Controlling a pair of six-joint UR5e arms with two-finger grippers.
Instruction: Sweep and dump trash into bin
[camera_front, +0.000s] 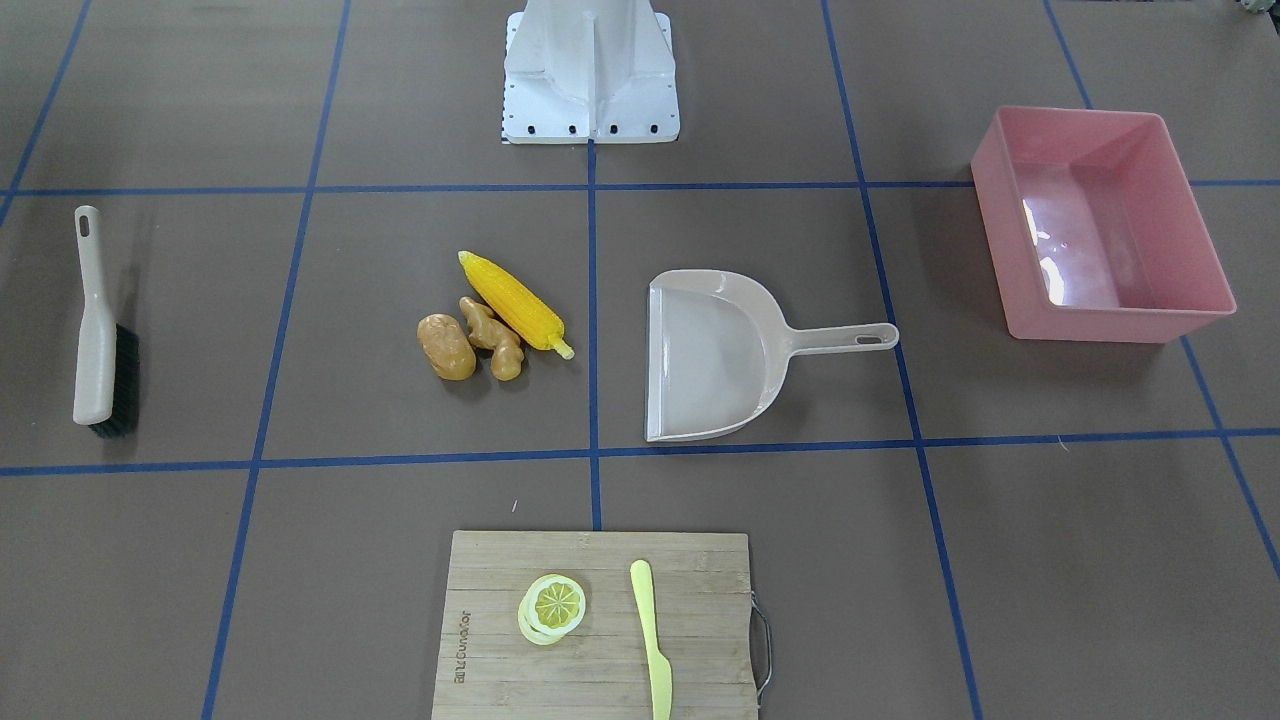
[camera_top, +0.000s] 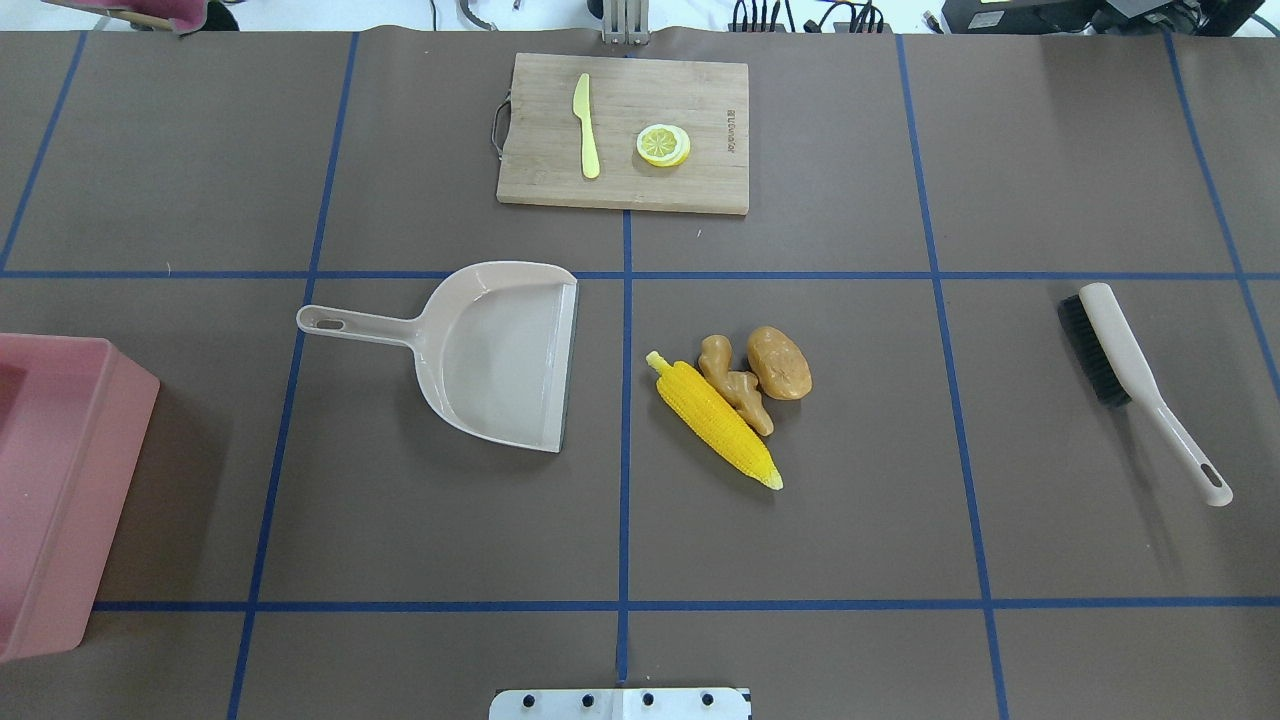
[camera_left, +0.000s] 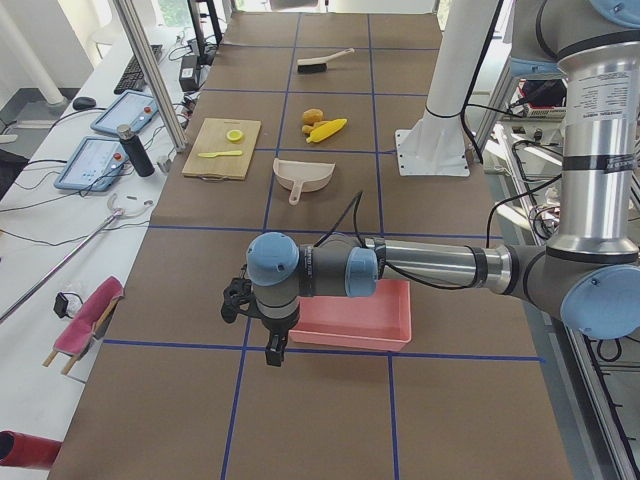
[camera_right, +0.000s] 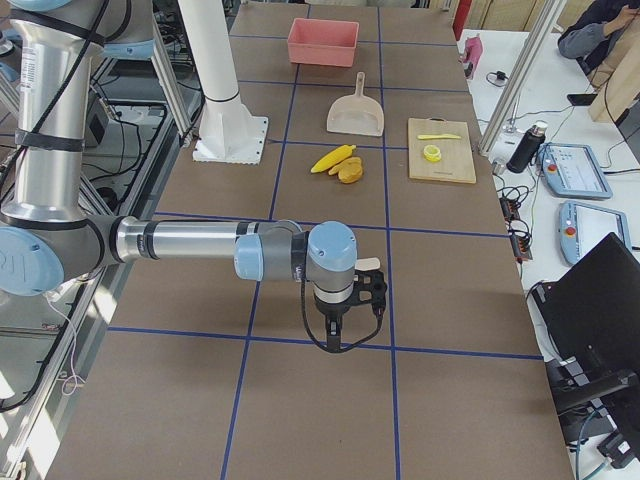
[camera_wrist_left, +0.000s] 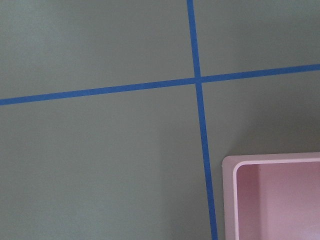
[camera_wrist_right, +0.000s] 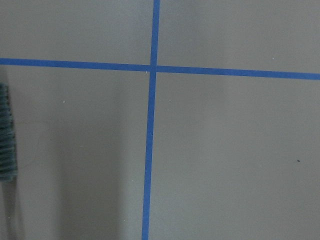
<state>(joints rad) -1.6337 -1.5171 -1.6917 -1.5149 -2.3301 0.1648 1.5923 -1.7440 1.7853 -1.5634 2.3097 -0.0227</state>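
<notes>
Yellow corn cob (camera_front: 515, 302), potato (camera_front: 446, 347), ginger root (camera_front: 493, 337) near dustpan (camera_front: 710, 355); left claw (camera_left: 274, 348), right claw (camera_right: 338, 338): state untellable.

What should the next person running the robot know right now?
Left hand: above the table beside the pink bin; open or shut, cannot tell.
Right hand: above the table near the brush; cannot tell either.
Corn, ginger and potato lie bunched mid-table, facing the open mouth of the dustpan.
Brush and dustpan lie untouched.
Done: nothing; no trash in the bin.
Left: sweep all three into the dustpan, dump into bin.
</notes>
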